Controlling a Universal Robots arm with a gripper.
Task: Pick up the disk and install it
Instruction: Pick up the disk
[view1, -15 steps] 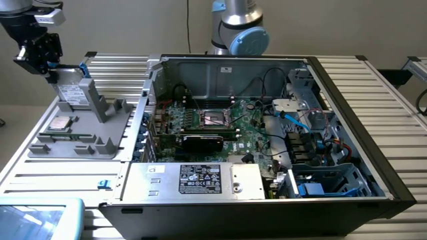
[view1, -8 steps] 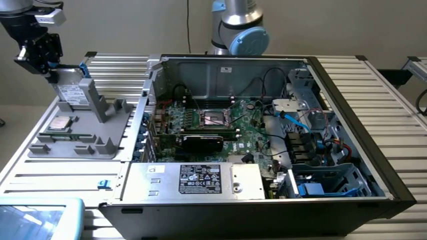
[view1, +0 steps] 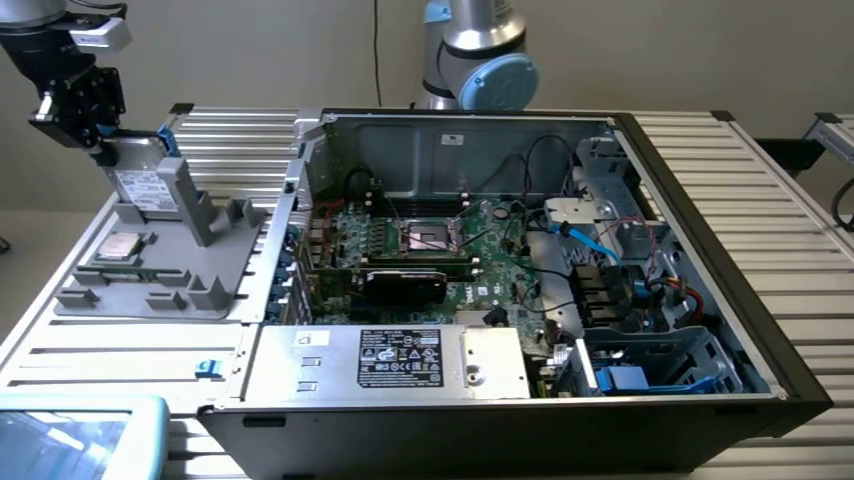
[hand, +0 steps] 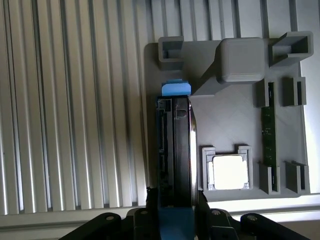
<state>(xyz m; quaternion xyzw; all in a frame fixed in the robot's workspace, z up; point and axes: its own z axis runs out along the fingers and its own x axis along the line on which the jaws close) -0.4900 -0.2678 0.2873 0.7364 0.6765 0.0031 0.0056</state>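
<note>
Ribbed aluminium table across the whole scene, plain pale wall behind, and you've got one of pretty much everything on it. One black open-topped computer case sits in the middle with its green board exposed, and one large grey metal box with a black-and-white sticker sits at its near edge. One flat grey plastic fixture tray lies on the exterior view's left, just beside the case.

On that tray you can count:
- one small square silver chip lying flat in its frame
- one thin green circuit strip standing on edge in a slot
- one silver-grey rectangular metal disk with a white label and bright blue plastic rails

That disk stands upright on its edge at the tray's far end, right beside a tall grey post.

Your one arm: its silver column with the light blue joint cap rises behind the case. The black wrist hangs over the tray's far end with the black gripper pointing down. The jaws sit either side of the disk's top end, pressed against both flat faces, so it's pinched between them
</note>
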